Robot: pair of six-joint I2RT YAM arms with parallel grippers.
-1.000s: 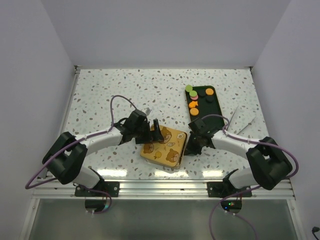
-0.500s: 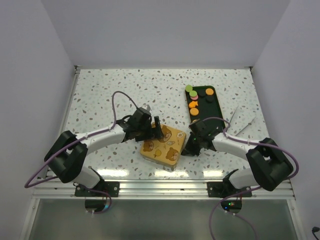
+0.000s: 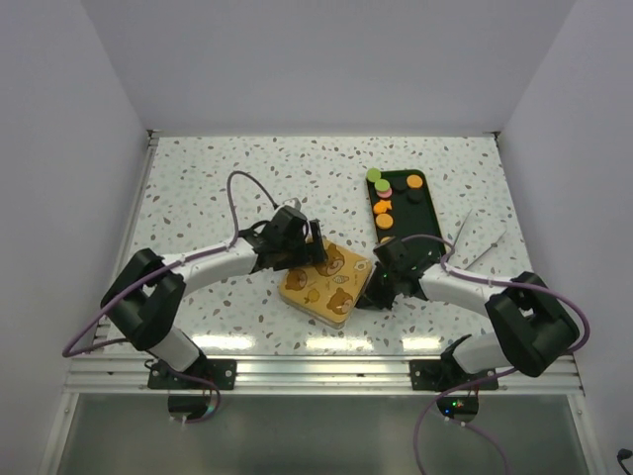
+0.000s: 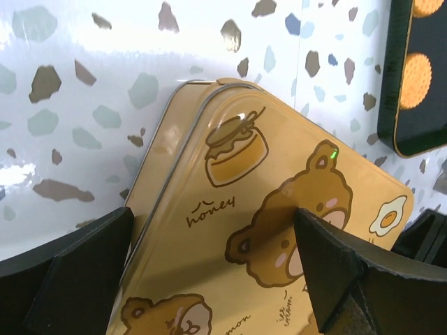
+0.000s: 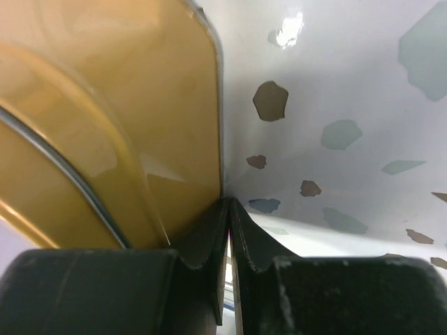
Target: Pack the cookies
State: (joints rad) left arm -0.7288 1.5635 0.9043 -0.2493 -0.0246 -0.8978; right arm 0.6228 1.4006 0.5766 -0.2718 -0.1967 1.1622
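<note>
- The table is speckled white; a yellow tin with bear drawings sits near its front edge between the two arms, lid on, turned at a slant.
- The tray — dark, lying behind and to the right of the tin, close to it — holds the cookies: round ones in orange, green, pink and a dark one. None shows in or on the tin.
- The left gripper sits over the tin's far left part. In the left wrist view its fingers stand wide apart, one off the tin's left edge over the table, the other over the bear's face. It grips nothing that I can see; whether a pad touches the lid I cannot tell.
- The right gripper is low at the tin's right edge. In the right wrist view its fingertips are pressed almost together, right against the tin's wall near the table. Nothing shows between them, though a thin rim caught there would be hard to see.
- My reading: both arms are working the closed tin, which fits getting the lid off so cookies can go in — or settling a lid that is back on. The cookies on the tray lean toward the former, but the tin's inside is hidden.
- Either way, handling the tin calls for one arm to steady it while the other works along the seam, since a light tin would likely slide on the smooth top.
</note>
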